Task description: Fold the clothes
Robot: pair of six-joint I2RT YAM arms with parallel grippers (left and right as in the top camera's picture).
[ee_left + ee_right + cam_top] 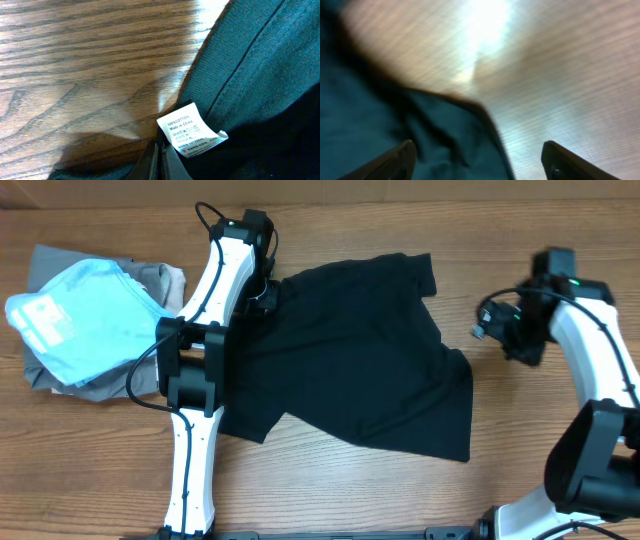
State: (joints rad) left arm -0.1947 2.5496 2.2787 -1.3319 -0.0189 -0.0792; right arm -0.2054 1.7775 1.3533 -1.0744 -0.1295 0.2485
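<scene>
Left claw (160, 159) is shut on the collar of the black T-shirt (350, 360), beside the white tag (192, 132); right claw (477, 148) is spread wide, empty, near its right edge. With the shirt rumpled mid-table (400, 500), spreading is judged in hand. A second grip is called for; bare wood is offered right and front.

Our left arm (205, 350) runs from the bottom of the frame up to the upper left-centre, its wrist bent back down. Our left claw (161, 152) has its jaws pressed together. Our right arm (600, 370) curves up the right edge, wrist turned leftward. Our right claw (477, 147) stands wide, fingers (395, 161) far apart.
</scene>
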